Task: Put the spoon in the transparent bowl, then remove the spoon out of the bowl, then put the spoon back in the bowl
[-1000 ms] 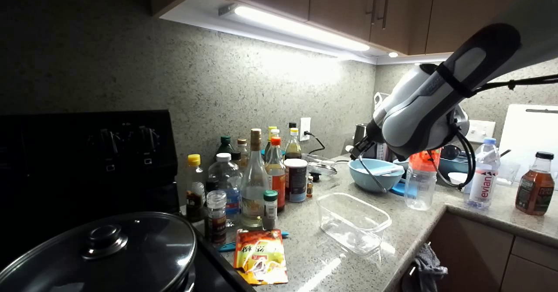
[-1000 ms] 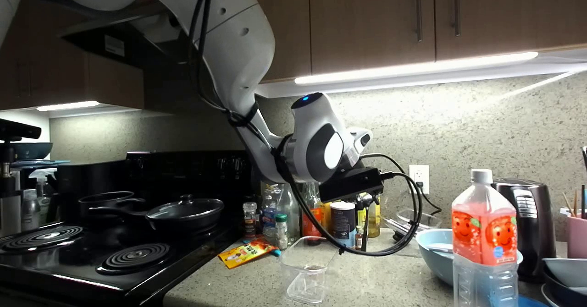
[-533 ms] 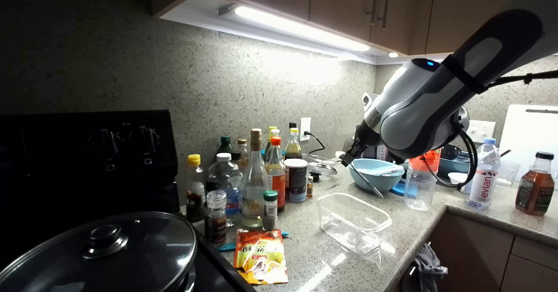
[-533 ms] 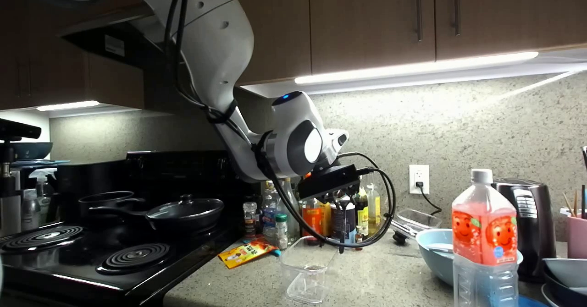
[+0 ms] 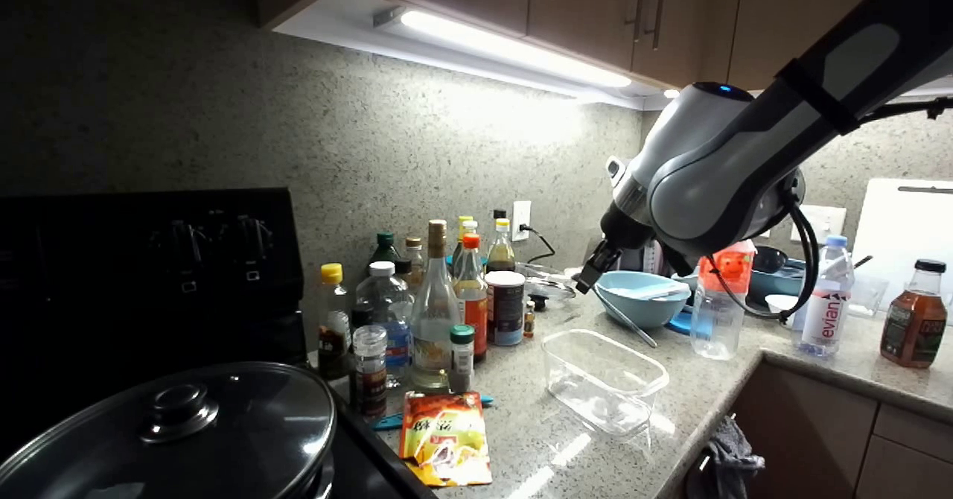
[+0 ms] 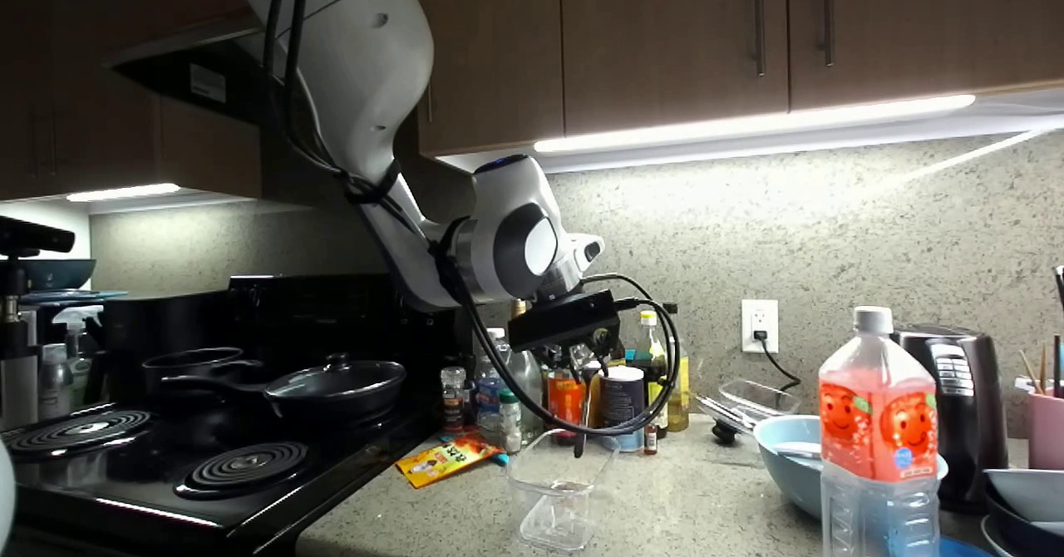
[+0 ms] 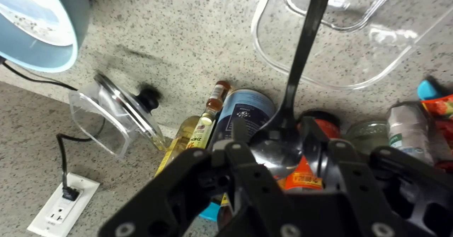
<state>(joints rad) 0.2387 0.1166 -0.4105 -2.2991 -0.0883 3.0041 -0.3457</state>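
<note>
In an exterior view, a lidded pan (image 5: 238, 432) filled the lower left corner. Next, left of centre, stood a crowd of bottles (image 5: 438, 328), and below them a red-and-yellow packet (image 5: 447, 439) lay on the counter (image 5: 514, 380). A white-topped canister (image 5: 506, 313) stood just right of the bottles.

Right of centre, I held my gripper (image 7: 276, 131) tilted down to the left, jaws parted partway and pinching the spoon (image 7: 300, 60) by its head. In the wrist view the head sat between my fingertips and the handle ran to the top edge. The handle slanted down to the right in that exterior view, its end appearing just above the rim of the transparent bowl (image 5: 646, 391); whether it reached over the opening I could not tell. That bowl sat upright, lower right of centre.

Farther right were a light blue bowl (image 5: 648, 311), behind the spoon, then a red-labelled bottle (image 5: 722, 272), a water bottle (image 5: 826, 305) and, near the right edge, an amber bottle (image 5: 914, 328).
</note>
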